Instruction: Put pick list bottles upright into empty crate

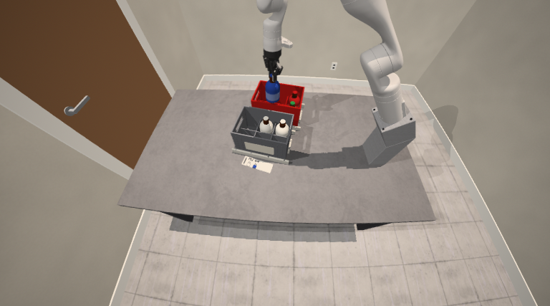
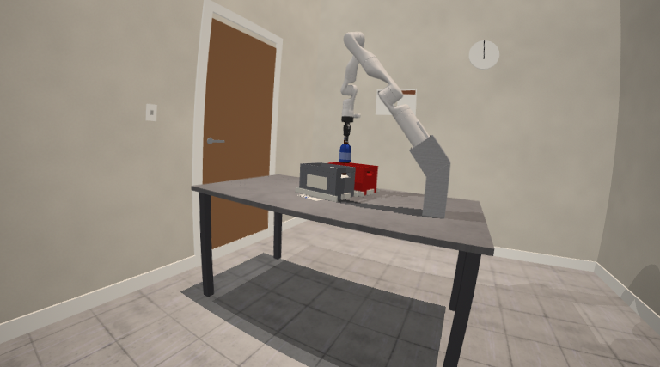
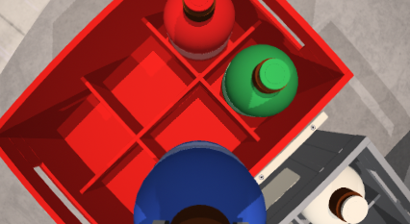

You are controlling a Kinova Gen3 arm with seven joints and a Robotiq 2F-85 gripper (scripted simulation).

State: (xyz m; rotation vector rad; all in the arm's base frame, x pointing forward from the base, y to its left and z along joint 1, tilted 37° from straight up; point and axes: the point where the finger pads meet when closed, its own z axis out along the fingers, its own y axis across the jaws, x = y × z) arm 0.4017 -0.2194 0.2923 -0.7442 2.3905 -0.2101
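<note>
My gripper [image 1: 273,73] is shut on the neck of a blue-label bottle [image 1: 272,91] and holds it upright above the red crate [image 1: 278,101]. The bottle hangs clear of the crate's rim in the side view [image 2: 345,152] and fills the bottom of the wrist view [image 3: 199,183]. A red-label bottle [image 3: 198,23] and a green-label bottle [image 3: 262,80] stand in the red crate. The grey crate [image 1: 263,134] holds two white-label bottles [image 1: 273,126]. The pick list [image 1: 257,164] lies in front of the grey crate.
The arm's grey base [image 1: 389,134] stands at the right of the table. A brown door [image 1: 60,51] is at the left. The grey crate's left cells are empty.
</note>
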